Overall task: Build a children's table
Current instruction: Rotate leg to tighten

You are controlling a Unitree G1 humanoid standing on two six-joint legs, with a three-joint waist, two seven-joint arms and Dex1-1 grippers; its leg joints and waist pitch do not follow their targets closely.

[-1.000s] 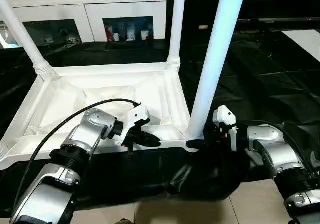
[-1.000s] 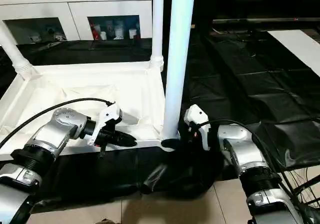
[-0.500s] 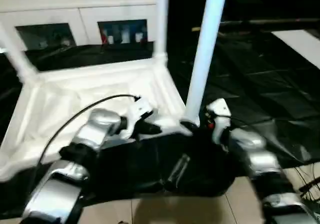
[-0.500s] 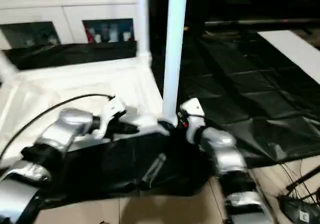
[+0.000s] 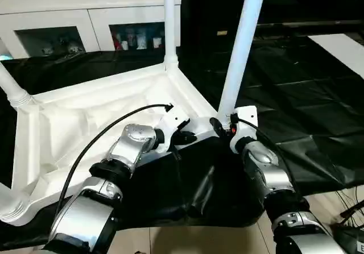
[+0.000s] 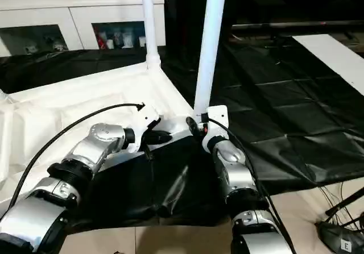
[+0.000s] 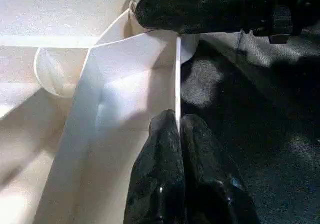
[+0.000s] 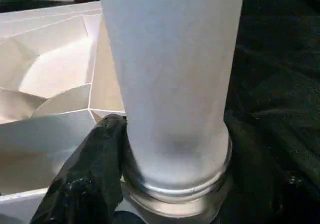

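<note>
The children's table (image 5: 85, 117) lies upside down on the black-draped tabletop (image 5: 296, 95), its white ribbed underside facing up. The top sits skewed, one corner pointing toward the robot. Tapered white legs stand upright in the round corner sockets: a far leg (image 5: 169, 21) and a near leg (image 5: 242, 44) rise past the top of the head views, and a third leg (image 5: 10, 86) leans out at the left edge.

The left tool (image 7: 177, 129) has its two black fingers pressed together, tips closed on the thin near rim (image 7: 178, 78) of the top, close to the near corner socket. The left forearm (image 5: 128, 152) reaches forward and inward, a black cable arching over it.

The right tool (image 8: 170, 149) is clamped around the base of the near leg, just above its collar at the socket; one black finger (image 8: 87, 179) lies against the leg's side. The right forearm (image 5: 264, 171) runs nearly straight ahead from the lower edge.

A white cabinet (image 5: 91, 15) stands behind the tabletop.
</note>
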